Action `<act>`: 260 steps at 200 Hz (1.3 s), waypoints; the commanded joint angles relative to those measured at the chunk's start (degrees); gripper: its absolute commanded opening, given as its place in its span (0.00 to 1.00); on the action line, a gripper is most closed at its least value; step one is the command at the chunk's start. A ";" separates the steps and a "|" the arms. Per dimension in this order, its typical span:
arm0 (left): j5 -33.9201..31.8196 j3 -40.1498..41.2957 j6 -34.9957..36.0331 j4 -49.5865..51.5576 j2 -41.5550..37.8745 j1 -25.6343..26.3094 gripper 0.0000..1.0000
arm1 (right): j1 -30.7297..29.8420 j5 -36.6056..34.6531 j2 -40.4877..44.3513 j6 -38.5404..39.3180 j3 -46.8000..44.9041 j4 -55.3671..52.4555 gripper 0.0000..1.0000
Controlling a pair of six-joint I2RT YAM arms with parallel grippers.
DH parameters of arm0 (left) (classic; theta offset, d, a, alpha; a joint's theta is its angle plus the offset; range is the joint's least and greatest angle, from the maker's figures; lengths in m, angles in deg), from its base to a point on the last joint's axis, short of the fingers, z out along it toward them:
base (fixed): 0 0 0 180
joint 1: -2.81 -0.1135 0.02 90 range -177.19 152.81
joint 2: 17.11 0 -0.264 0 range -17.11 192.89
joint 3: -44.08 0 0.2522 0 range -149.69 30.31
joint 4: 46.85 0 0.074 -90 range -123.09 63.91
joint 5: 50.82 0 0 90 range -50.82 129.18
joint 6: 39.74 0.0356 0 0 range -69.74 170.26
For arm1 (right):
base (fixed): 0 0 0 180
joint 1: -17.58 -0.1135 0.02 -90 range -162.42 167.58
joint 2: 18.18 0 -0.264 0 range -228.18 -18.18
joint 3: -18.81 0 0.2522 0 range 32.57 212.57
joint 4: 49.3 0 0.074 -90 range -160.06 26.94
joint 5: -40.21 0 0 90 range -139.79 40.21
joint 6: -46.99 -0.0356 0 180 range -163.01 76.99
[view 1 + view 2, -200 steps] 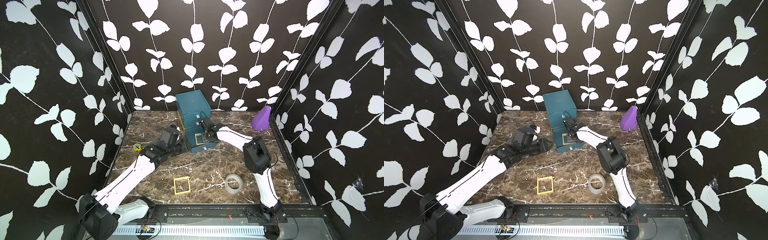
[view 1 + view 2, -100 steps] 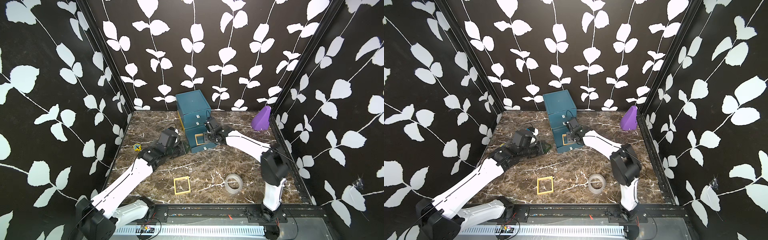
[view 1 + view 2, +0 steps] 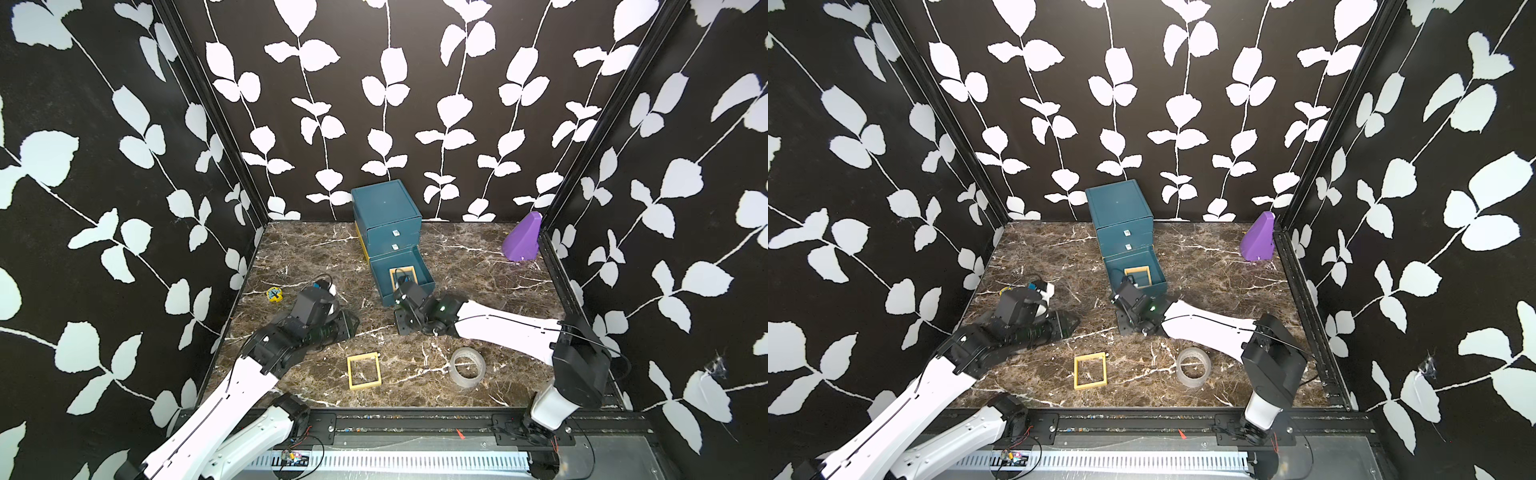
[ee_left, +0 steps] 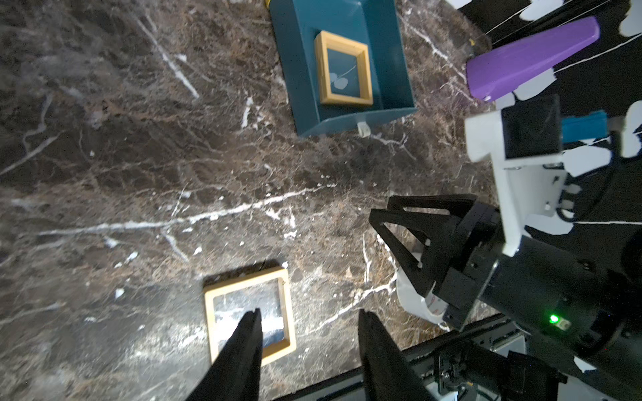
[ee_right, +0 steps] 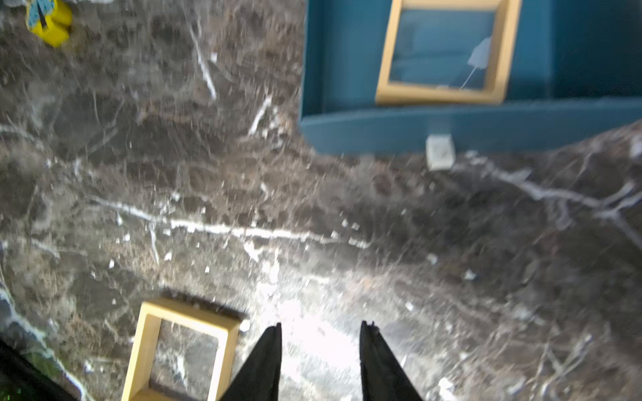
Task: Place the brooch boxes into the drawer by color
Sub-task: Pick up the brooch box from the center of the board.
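Both jaws apart — R arm (image 3: 498, 328) stretched low (elbow bent) nr drawer (image 3: 386, 208).

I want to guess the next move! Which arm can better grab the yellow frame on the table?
Probably the right. Both grippers are open and empty, but the right gripper is already low over the table, while the left gripper is higher up.

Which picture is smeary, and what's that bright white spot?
Right wrist view: smeary all over, light glaring off the marble table by the right end effector; left wrist view: sharper, leaf reflection in the yellow brooch box in the drawer.
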 commanded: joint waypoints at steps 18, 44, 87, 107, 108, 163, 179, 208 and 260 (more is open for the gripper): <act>0.12 2.02 -1.34 12.75 -6.34 -0.22 0.42 | -6.45 0.41 -4.82 -7.40 3.61 -5.02 0.40; -0.81 1.67 0.00 16.50 -8.08 -0.23 0.43 | -8.53 0.18 -8.29 -9.60 5.72 -7.79 0.40; 0.01 2.13 0.68 16.53 -7.99 -0.27 0.43 | -11.46 -0.11 -12.36 -11.66 10.19 -9.96 0.42; 0.61 3.17 0.27 15.14 -8.78 -0.29 0.43 | -12.25 0.31 -13.59 -12.41 10.97 -10.66 0.42; 0.68 3.19 0.21 15.09 -8.87 -0.26 0.43 | -12.27 0.31 -13.61 -12.47 10.98 -10.61 0.42; 0.35 4.17 -1.37 14.98 -10.71 -0.21 0.43 | -13.06 2.77 -15.26 -12.89 10.61 -9.35 0.41; 0.23 4.32 -1.55 15.11 -11.02 -0.22 0.43 | -13.02 3.94 -16.41 -12.62 11.23 -9.42 0.40; 0.17 4.35 -1.96 15.18 -11.32 -0.23 0.43 | -13.18 4.91 -17.57 -12.97 11.70 -10.10 0.37; 0.61 4.87 -2.06 14.51 -11.22 -0.24 0.43 | -13.35 5.96 -18.73 -13.32 11.94 -9.99 0.30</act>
